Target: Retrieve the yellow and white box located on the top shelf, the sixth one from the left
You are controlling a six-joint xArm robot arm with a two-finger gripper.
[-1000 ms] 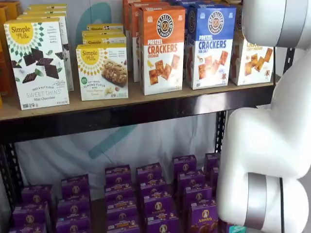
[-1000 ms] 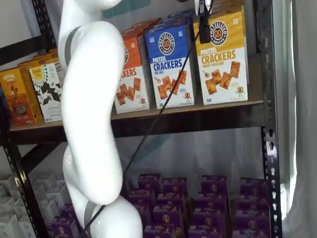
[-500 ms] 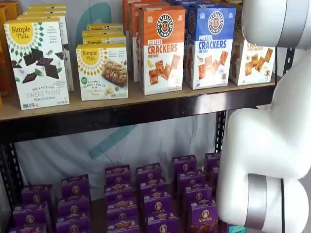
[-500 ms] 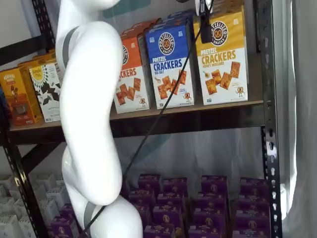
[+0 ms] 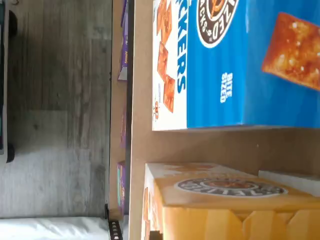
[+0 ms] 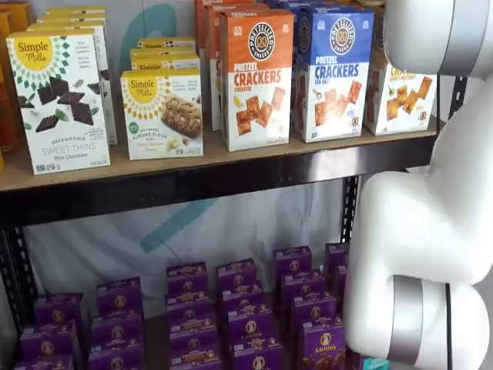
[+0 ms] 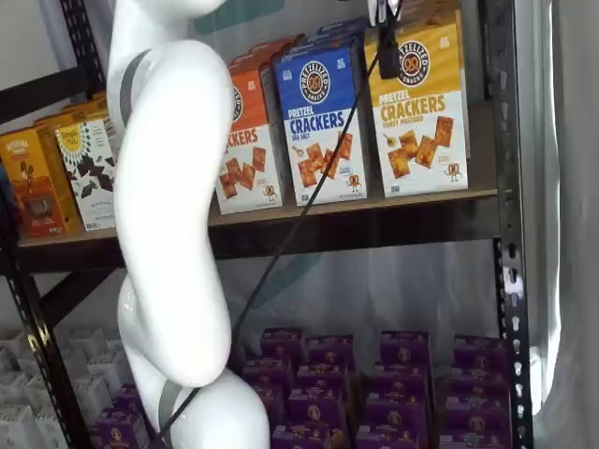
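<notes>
The yellow and white box [image 7: 419,105] stands upright at the right end of the top shelf [image 7: 374,223], beside a blue carton [image 7: 323,122]. In a shelf view the white arm partly covers the box [image 6: 406,94], and the shelf [image 6: 231,166] shows below it. The wrist view shows the box's yellow upper part [image 5: 230,205] close up, with the blue carton [image 5: 240,60] beside it. My gripper [image 7: 387,64] shows only as a black finger hanging from the top edge in front of the box's upper left corner, a cable beside it. No gap shows, and I cannot tell if it is open.
An orange carton [image 6: 258,77] and white Simple Mills boxes [image 6: 162,112] stand further left on the shelf. Purple boxes [image 6: 239,308] fill the level below. A black perforated upright [image 7: 505,187] stands just right of the yellow box. My white arm [image 7: 173,206] blocks much of both shelf views.
The arm has shifted slightly, uncovering a little more of the yellow and white box in a shelf view. The black finger has not risen. The boxes have not moved.
</notes>
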